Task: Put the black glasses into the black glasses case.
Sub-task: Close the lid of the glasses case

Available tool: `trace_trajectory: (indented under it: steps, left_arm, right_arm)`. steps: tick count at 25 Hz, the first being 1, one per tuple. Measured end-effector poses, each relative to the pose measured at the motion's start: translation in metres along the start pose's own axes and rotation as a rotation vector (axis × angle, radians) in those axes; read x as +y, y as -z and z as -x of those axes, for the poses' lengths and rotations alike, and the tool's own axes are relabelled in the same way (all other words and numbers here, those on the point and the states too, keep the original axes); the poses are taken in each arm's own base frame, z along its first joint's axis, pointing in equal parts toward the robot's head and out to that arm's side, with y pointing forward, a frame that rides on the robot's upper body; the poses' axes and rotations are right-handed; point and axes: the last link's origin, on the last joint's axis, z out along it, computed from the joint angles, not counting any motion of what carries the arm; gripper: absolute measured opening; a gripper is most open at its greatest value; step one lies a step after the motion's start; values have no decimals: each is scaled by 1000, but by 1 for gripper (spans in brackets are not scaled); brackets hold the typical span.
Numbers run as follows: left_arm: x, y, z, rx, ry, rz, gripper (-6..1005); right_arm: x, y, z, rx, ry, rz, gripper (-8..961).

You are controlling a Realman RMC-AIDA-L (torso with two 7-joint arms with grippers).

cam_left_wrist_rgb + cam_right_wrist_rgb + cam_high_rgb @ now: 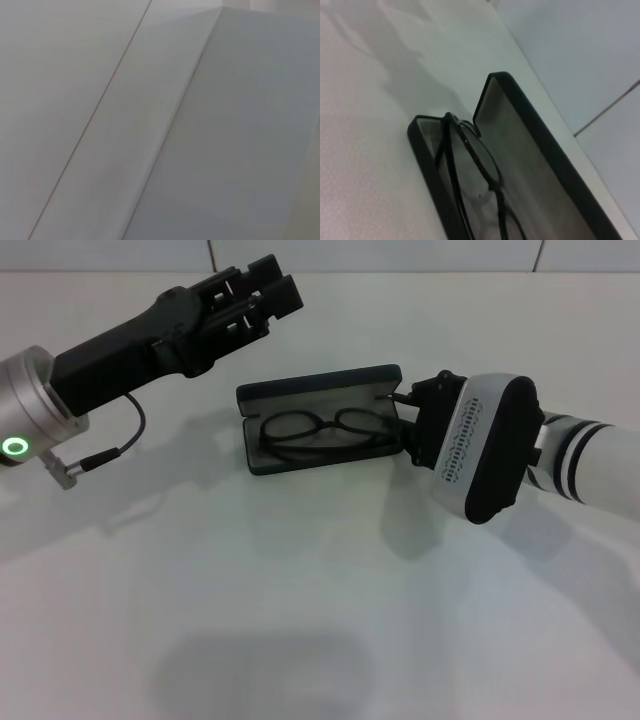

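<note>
- No legible text, brand, number or label in any view.
- Black glasses case point(318, 420): lid stands open with the grey lining facing out; no lettering can be made out on it.
- Right gripper point(403, 422) housing: a column of small dark marks on the silver face, not readable as characters.
- Left arm: green ring light point(14, 447) on the silver joint, a lit indicator only.

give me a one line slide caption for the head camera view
Black glasses lie inside the open black glasses case; right gripper at its end, left gripper raised behind.
</note>
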Motion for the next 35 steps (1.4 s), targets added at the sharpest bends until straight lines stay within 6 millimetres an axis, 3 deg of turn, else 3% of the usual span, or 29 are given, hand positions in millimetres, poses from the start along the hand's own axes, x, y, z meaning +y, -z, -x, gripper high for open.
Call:
trace_trajectory:
  steps: [6,10,13,17,21,27,31,35]
  left_arm:
    - [-5,0,1,-7,-9,-34,616]
    - [-14,6,0,-19,-24,-103,616]
    - [-33,7,-1,-49,-41,-213,616]
    - [-63,3,7,-164,-75,-393,616]
    - [-83,-21,20,-343,-131,-470,616]
    - [-92,-41,32,-462,-186,-501,616]
    - [-92,-61,35,-512,-224,-481,616]
    - [-91,-67,38,-538,-239,-462,615]
  right_arm:
    - [-3,2,7,-28,-14,-2,204]
    - [-9,20,6,-116,-127,43,216]
    - [-13,46,-9,-213,-263,149,225]
    - [-13,86,-45,-312,-537,350,236]
    - [-18,119,-77,-421,-773,308,248]
    - [-12,126,-86,-419,-813,268,266]
    - [-10,125,-87,-413,-818,266,427]
    - [-10,121,-87,-397,-812,265,589]
